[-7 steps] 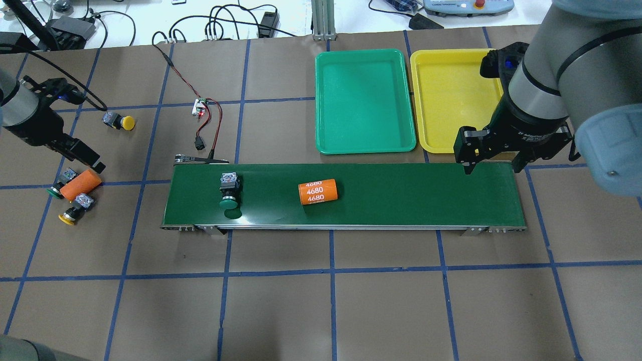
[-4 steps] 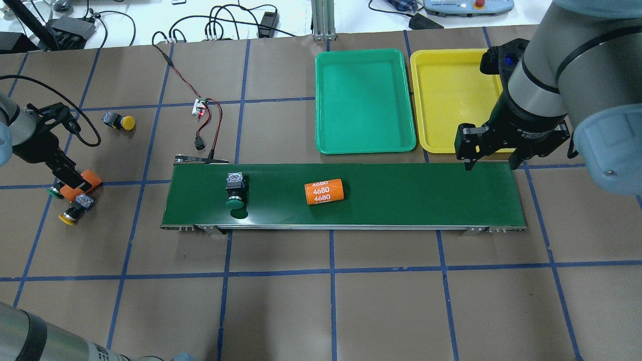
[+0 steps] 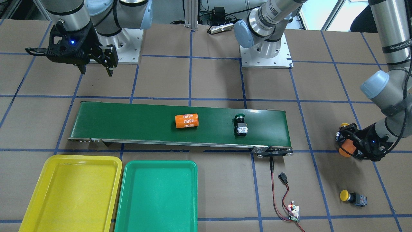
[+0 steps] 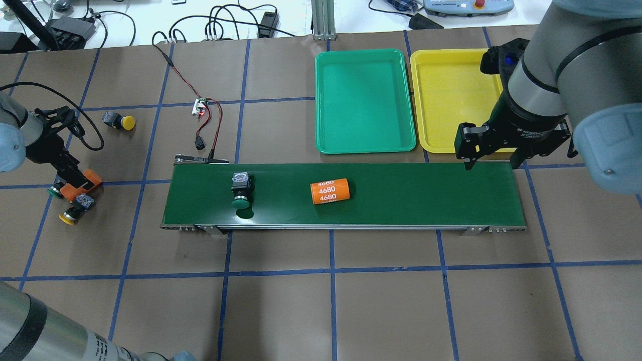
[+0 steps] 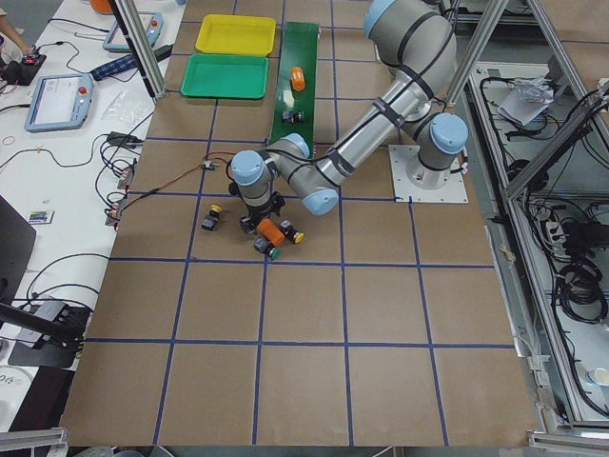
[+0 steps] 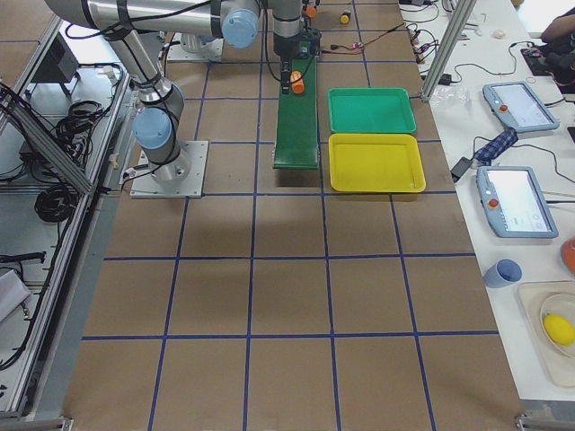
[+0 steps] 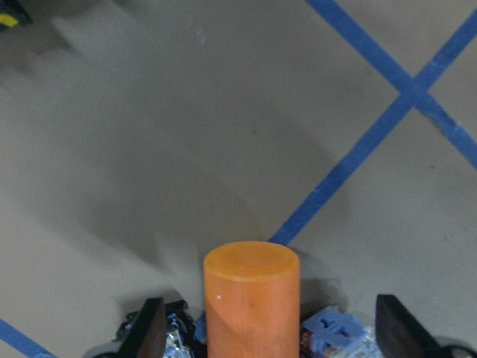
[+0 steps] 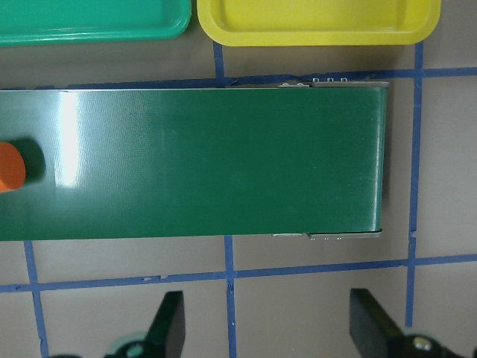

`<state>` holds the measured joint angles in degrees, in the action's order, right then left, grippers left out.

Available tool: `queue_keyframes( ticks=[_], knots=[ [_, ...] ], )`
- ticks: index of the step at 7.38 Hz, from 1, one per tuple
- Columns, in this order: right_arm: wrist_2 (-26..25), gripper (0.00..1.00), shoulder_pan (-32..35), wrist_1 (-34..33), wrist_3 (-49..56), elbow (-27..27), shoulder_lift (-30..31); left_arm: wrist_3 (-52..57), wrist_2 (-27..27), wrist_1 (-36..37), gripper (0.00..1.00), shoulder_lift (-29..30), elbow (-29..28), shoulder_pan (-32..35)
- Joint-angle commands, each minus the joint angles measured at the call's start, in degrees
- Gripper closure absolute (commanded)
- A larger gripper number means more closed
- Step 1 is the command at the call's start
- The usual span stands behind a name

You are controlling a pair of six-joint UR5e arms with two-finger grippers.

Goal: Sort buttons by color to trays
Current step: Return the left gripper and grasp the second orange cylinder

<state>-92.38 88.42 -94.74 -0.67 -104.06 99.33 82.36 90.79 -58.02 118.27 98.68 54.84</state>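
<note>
One green button (image 4: 242,193) lies on the conveyor belt (image 4: 401,195), also seen from the front (image 3: 240,125). A yellow button (image 4: 119,121) lies alone on the table at far left. Another yellow button (image 4: 72,210) and a green button (image 4: 53,190) lie right beside an orange cylinder (image 7: 252,298). My left gripper (image 4: 75,184) is open and low over that cylinder, a finger on each side with gaps. The green tray (image 4: 365,100) and the yellow tray (image 4: 451,95) both hold nothing. My right gripper (image 4: 491,155) hangs open with nothing in it over the belt's right end.
A second orange cylinder (image 4: 329,191) marked 4680 lies mid-belt. A small circuit board (image 4: 201,108) with red and black wires sits behind the belt's left end. Cables and control pendants line the far table edge.
My left gripper came down and left until it straddled the orange cylinder beside the two buttons. The green button and the 4680 cylinder on the belt shifted right. My right gripper barely moved.
</note>
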Motion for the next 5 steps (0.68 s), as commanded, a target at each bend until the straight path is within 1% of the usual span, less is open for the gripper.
queue_keyframes(
  ticks=[1, 2, 3, 4, 5],
  knots=[
    [-0.1, 0.00, 0.2, 0.2, 0.1, 0.0, 0.2, -0.3, 0.0, 0.2, 0.00, 1.5, -0.1, -0.2],
    [-0.2, 0.00, 0.2, 0.1, 0.1, 0.0, 0.2, 1.0, 0.2, 0.3, 0.33, 1.6, -0.1, -0.2],
    [0.1, 0.00, 0.2, -0.1, -0.1, 0.1, 0.2, 1.1, 0.3, 1.1, 0.86, 1.7, 0.4, -0.2],
    [0.2, 0.00, 0.2, -0.1, -0.1, 0.1, 0.0, 2.1, 0.4, 1.9, 1.00, 1.7, 0.8, 0.0],
    [0.2, 0.00, 0.2, 0.0, 0.0, 0.3, -0.3, 3.2, 0.6, 0.8, 1.00, 0.3, 0.4, 0.1]
  ],
)
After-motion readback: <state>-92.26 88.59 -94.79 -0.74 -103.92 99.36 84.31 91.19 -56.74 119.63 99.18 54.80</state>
